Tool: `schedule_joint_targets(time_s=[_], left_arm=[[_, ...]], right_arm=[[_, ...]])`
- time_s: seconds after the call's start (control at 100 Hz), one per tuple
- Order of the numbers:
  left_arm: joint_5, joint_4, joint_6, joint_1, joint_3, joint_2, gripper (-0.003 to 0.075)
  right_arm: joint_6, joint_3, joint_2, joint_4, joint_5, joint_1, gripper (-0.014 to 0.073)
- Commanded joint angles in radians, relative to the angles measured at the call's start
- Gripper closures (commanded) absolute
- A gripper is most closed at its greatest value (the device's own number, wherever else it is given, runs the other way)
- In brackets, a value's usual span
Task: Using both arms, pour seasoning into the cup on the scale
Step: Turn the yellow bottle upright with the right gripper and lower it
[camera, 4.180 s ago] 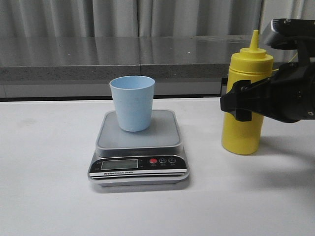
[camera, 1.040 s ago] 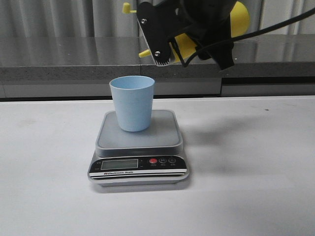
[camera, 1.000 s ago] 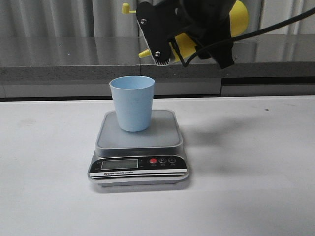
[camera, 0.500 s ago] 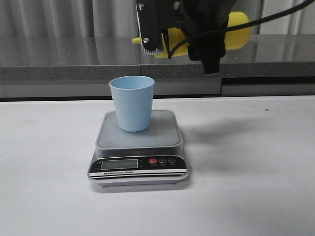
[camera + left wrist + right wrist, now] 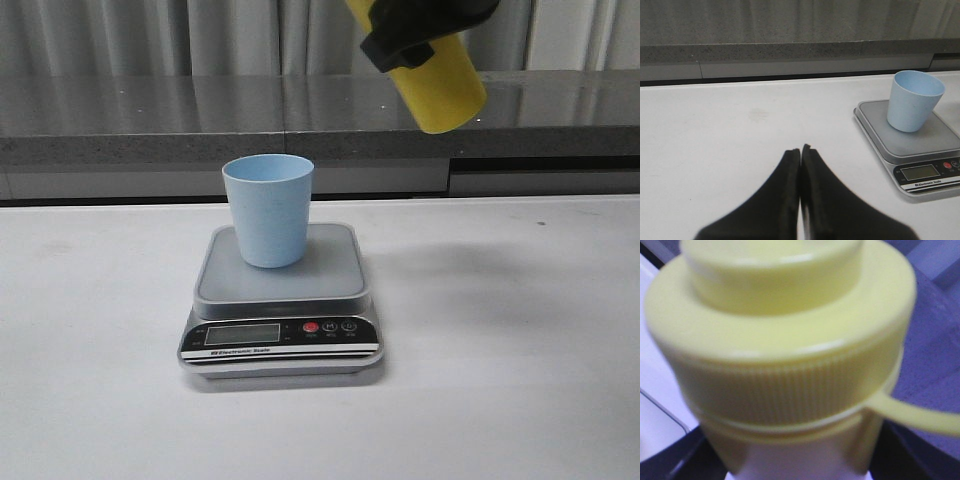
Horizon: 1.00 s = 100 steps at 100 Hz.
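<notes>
High above the tabletop's far right, the seasoning bottle hangs tilted, base down-right, right end effector clamped round its body. Soft squeeze plastic, ribbed cap: likely light but crushable, so hold mid-body, firm not hard. Cup sits upright on the scale near centre, light, easily tipped. Left end effector is closed, empty, near the left edge.

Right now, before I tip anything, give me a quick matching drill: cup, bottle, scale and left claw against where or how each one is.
Things:
1. cup
2. bottle
3. scale
4. left claw

States:
A. shut, high over bare table
B. held tilted in the air
C. flat on the table
D. upright on the platform

Pairs: 1-D, 2-B, 3-C, 4-A
</notes>
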Motion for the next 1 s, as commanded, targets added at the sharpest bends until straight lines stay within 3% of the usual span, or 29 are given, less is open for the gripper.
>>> schedule_joint_targets(time_s=[0.0, 0.19, 0.34, 0.86, 0.99], left_arm=[[-0.078, -0.017, -0.005, 0.002, -0.028, 0.012, 0.074], [-0.078, -0.017, -0.005, 0.002, -0.028, 0.012, 0.074], [-0.078, -0.017, -0.005, 0.002, -0.028, 0.012, 0.074], [-0.078, -0.017, -0.005, 0.002, -0.028, 0.012, 0.074], [-0.078, -0.017, -0.005, 0.002, -0.028, 0.012, 0.074]], right_arm=[[0.064, 0.013, -0.07, 0.006, -0.095, -0.039, 0.0654], [0.193, 0.126, -0.09, 0.007, -0.248, -0.124, 0.0654], [0.22, 0.185, -0.09, 0.009, -0.332, -0.176, 0.0654], [0.214, 0.373, -0.09, 0.12, -0.531, -0.295, 0.0654], [0.079, 0.415, -0.09, 0.219, -0.575, -0.322, 0.0654]])
